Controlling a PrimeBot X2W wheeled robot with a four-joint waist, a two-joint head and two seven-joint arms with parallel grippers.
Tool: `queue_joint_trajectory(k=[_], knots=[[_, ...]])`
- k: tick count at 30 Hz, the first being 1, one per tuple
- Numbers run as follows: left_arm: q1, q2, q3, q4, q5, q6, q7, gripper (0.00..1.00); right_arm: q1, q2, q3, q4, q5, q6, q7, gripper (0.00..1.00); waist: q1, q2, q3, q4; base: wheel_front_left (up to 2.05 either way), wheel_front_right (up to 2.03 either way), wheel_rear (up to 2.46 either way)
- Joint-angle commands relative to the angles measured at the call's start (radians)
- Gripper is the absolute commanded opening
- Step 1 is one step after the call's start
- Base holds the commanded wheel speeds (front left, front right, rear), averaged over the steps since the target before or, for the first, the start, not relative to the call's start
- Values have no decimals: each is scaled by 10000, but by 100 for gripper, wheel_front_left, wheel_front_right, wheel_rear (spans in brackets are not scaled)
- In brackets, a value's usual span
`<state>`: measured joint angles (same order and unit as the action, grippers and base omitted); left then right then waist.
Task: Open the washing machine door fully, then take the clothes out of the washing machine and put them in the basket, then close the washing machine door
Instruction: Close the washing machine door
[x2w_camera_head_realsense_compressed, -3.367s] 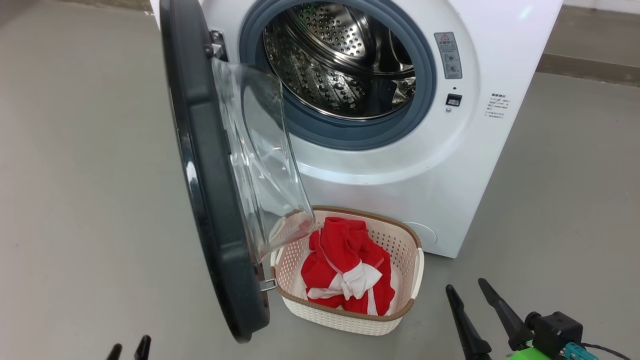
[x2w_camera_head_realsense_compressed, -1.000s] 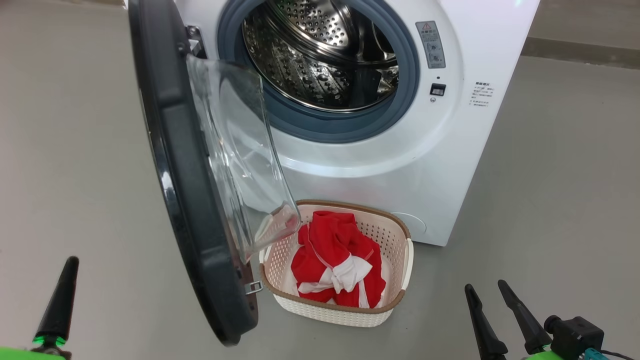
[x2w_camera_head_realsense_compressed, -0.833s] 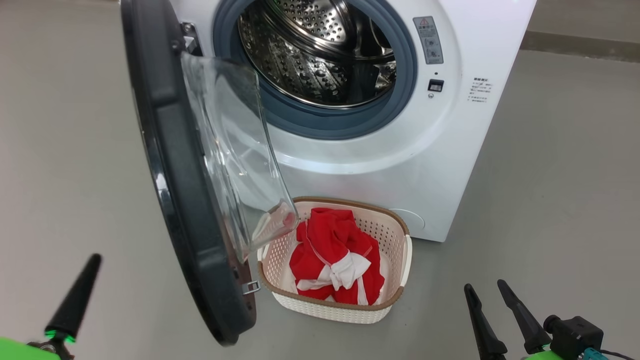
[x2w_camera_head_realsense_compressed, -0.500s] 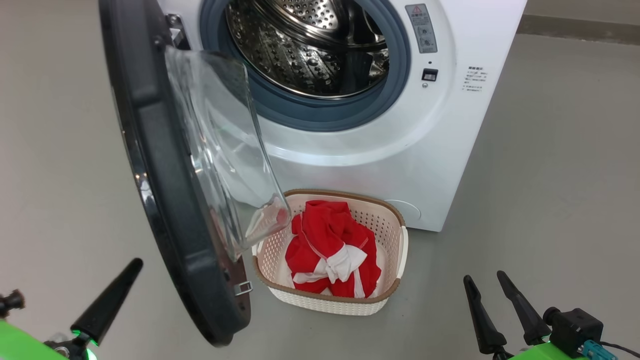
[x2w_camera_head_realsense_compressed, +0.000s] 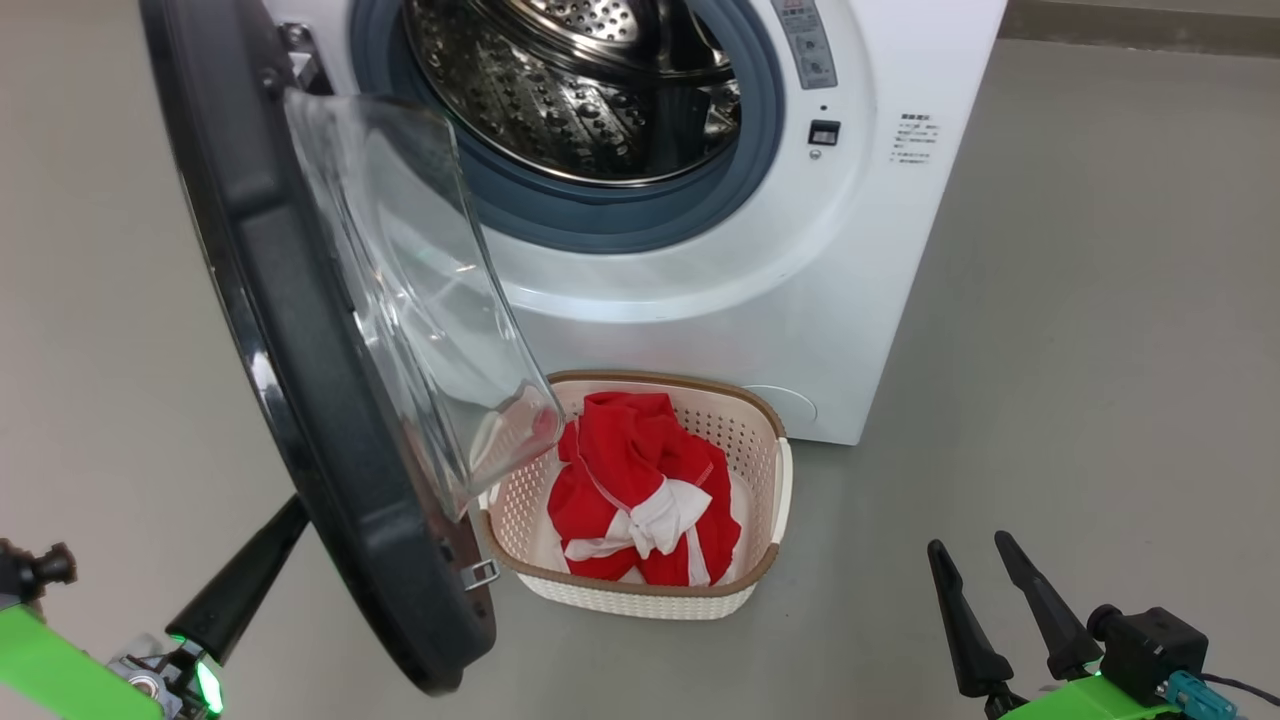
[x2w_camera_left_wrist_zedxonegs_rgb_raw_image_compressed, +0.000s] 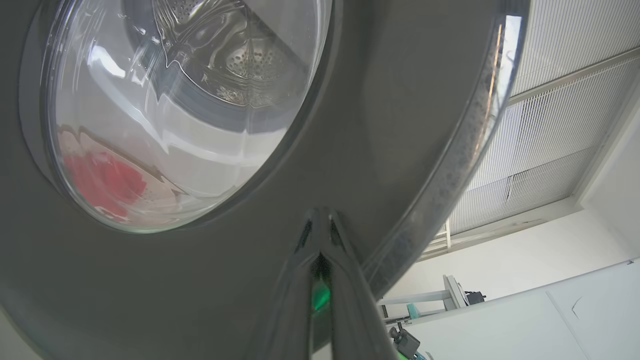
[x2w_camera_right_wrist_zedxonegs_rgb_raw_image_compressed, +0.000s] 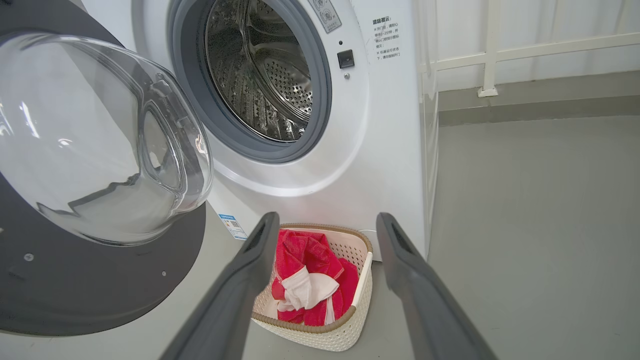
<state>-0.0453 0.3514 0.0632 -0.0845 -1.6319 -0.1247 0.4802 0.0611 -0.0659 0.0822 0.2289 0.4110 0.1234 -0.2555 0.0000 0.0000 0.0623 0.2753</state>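
The washing machine (x2w_camera_head_realsense_compressed: 860, 260) stands with its steel drum (x2w_camera_head_realsense_compressed: 570, 90) showing no clothes. The washing machine door (x2w_camera_head_realsense_compressed: 300, 330) hangs open toward me, glass bowl facing the basket. The basket (x2w_camera_head_realsense_compressed: 768, 480) sits on the floor under the opening, holding the red and white clothes (x2w_camera_head_realsense_compressed: 630, 480). My left gripper (x2w_camera_head_realsense_compressed: 285, 520) is shut, its tips at the door's black outer face (x2w_camera_left_wrist_zedxonegs_rgb_raw_image_compressed: 400, 100); I cannot tell whether they touch. My right gripper (x2w_camera_head_realsense_compressed: 975, 548) hangs open and holds nothing, right of the basket. In the right wrist view the right gripper (x2w_camera_right_wrist_zedxonegs_rgb_raw_image_compressed: 327, 220) points at the basket (x2w_camera_right_wrist_zedxonegs_rgb_raw_image_compressed: 361, 280) and clothes (x2w_camera_right_wrist_zedxonegs_rgb_raw_image_compressed: 310, 270).
Grey floor (x2w_camera_head_realsense_compressed: 1080, 350) stretches to the right of the machine and to the left of the door. A white railing (x2w_camera_right_wrist_zedxonegs_rgb_raw_image_compressed: 492, 50) and a low ledge run behind the machine. Through the door glass (x2w_camera_left_wrist_zedxonegs_rgb_raw_image_compressed: 165, 100) the clothes show as a red blur.
The camera has turned, shifting the whole picture left. My left gripper has risen from the lower left corner up to the door's outer face. The right gripper has shifted slightly to the right.
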Motion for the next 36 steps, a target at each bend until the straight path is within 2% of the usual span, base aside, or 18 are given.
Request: queue_joint_trajectory(k=[1, 10, 20, 27, 36], knots=[[-565, 165, 409, -343, 78, -60, 115, 0, -382, -60, 219, -255, -99, 73, -63, 100, 0, 0, 23, -62, 0, 0, 0], [-855, -436, 141, -935, 621, -60, 116, 0, -520, 17, 183, -303, -93, 73, -63, 100, 0, 0, 265, -542, 0, 0, 0], [-1598, -737, -744, -912, 1347, -60, -910, 0, -746, 108, 159, -355, -87, 73, -63, 100, 0, 0, 660, -1226, 0, 0, 0], [-2497, -528, -1574, -337, 1794, -60, -2152, 0, -972, 146, 115, -418, -50, 73, -63, 100, 0, 0, 1038, -1764, 0, 0, 0], [-3659, 53, -2472, 396, 2059, -60, -3723, 0, -1239, 154, 78, -533, 223, 73, -63, 100, 0, 0, 1556, -2368, 0, 0, 0]])
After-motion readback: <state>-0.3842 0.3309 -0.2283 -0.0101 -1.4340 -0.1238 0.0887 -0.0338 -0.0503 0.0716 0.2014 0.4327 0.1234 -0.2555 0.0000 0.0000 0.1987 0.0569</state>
